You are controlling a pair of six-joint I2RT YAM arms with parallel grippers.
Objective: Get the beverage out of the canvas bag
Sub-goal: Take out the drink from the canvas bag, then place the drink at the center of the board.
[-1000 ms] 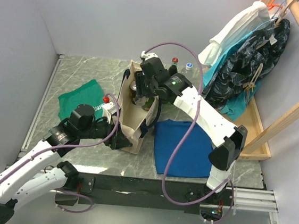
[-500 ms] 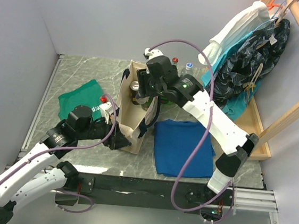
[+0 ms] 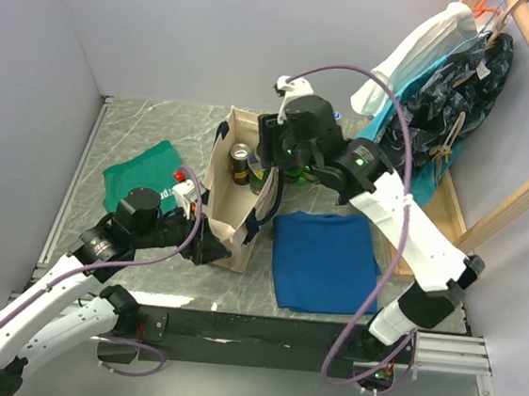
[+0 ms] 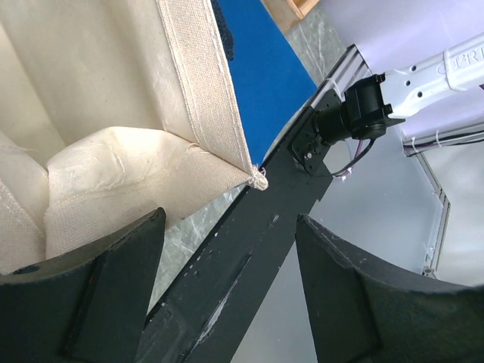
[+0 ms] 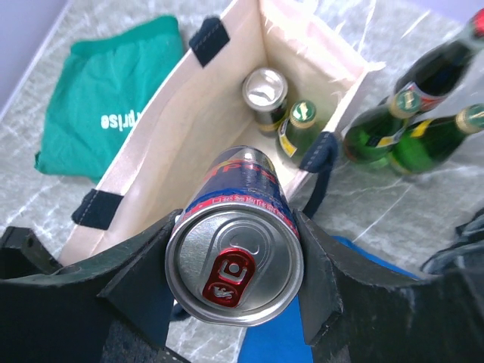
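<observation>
The cream canvas bag point(image 3: 234, 221) with navy straps stands open at the table's middle. My right gripper point(image 3: 278, 162) is shut on a blue and silver drink can point(image 5: 234, 257) with a red tab and holds it tilted above the bag's right rim point(image 5: 333, 76). Inside the bag point(image 5: 174, 144) a silver-topped can point(image 5: 265, 89) and a gold-capped green bottle point(image 5: 302, 113) stand at the far end. My left gripper point(image 3: 207, 247) is at the bag's near corner point(image 4: 253, 175). Its jaws stand apart, with only the table edge between them point(image 4: 227, 295).
Three bottles point(image 5: 393, 136) stand on the table just right of the bag. A green cloth with white lettering point(image 3: 144, 174) lies to the left, a flat blue cloth point(image 3: 324, 261) to the right. A wooden rack with hanging clothes point(image 3: 446, 94) fills the far right.
My right gripper has risen and shifted right with the can, from down in the bag's mouth to above its right rim. The left arm has barely moved.
</observation>
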